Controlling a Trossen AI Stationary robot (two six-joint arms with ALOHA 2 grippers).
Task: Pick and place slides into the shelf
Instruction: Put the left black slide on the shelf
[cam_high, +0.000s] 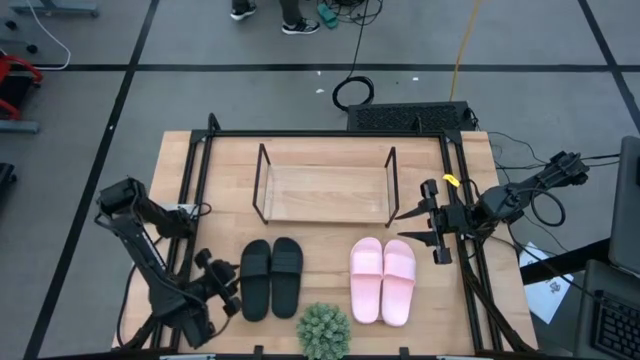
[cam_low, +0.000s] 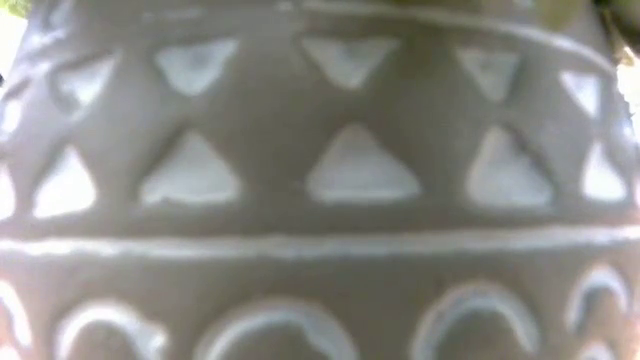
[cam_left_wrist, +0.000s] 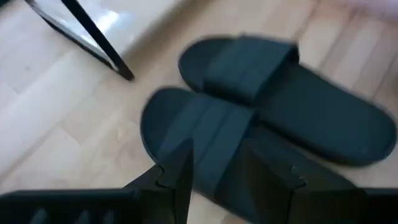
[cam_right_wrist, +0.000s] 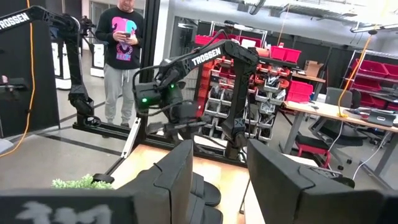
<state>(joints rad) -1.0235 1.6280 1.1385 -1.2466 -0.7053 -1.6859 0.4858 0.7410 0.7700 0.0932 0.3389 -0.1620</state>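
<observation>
The black slides (cam_high: 270, 278) lie side by side, soles down, in front of the shelf (cam_high: 325, 190), and the pink slides (cam_high: 383, 280) lie to their right. The shelf's wooden board is bare. My left gripper (cam_high: 228, 285) is open at the left black slide's outer side. In the left wrist view, my left gripper (cam_left_wrist: 230, 180) points at that slide (cam_left_wrist: 205, 137), with a finger low on either side of its strap end and no touch showing. My right gripper (cam_high: 435, 232) is open above the table's right rail, right of the pink slides, and its fingers (cam_right_wrist: 180, 180) are level.
A green plant in a patterned grey pot (cam_high: 324, 330) stands at the table's near edge between the two pairs, and the pot (cam_low: 320, 180) fills the low view. Black rails (cam_high: 190, 215) run along the table's sides. A person (cam_right_wrist: 124, 56) stands in the room beyond the table.
</observation>
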